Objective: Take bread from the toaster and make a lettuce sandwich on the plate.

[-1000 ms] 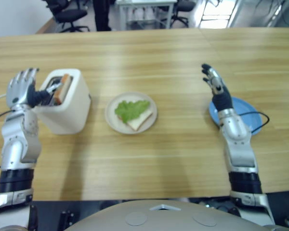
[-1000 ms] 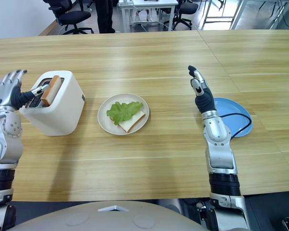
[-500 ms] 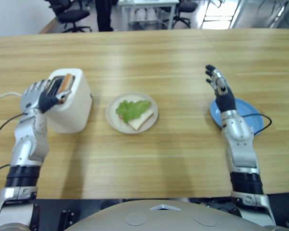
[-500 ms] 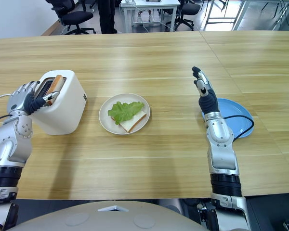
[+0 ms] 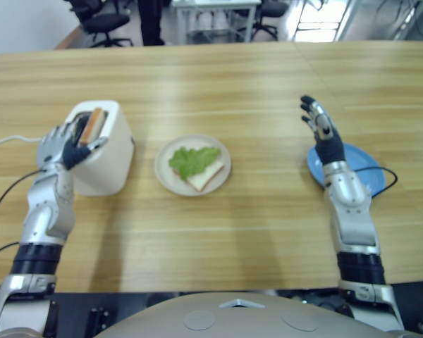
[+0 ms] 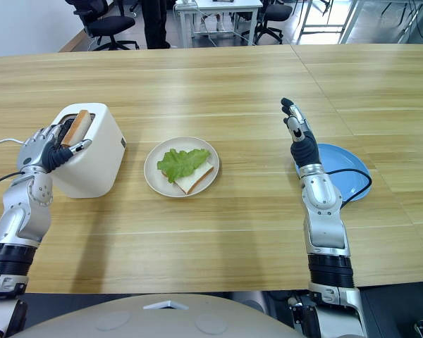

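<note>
A white toaster [image 6: 93, 156] stands at the table's left with a browned bread slice [image 6: 75, 127] sticking up from its slot. My left hand [image 6: 46, 146] is at the toaster's left top edge, fingers loosely spread beside the slice and thumb along the toaster's front; it holds nothing. In the middle a cream plate [image 6: 152, 174] carries one bread slice [image 6: 197, 180] with a lettuce leaf [image 6: 182, 161] on top. My right hand [image 6: 297, 131] is raised above the table on the right, open and holding nothing.
A blue plate [image 6: 344, 163] lies just right of my right forearm, with a black cable [image 6: 359, 184] looping over it. A white cord [image 6: 0, 143] runs off the left edge from the toaster. Office chairs and a desk stand beyond the far edge.
My left hand came down from a raised spot left of the toaster with little sideways movement. The right hand barely moved.
</note>
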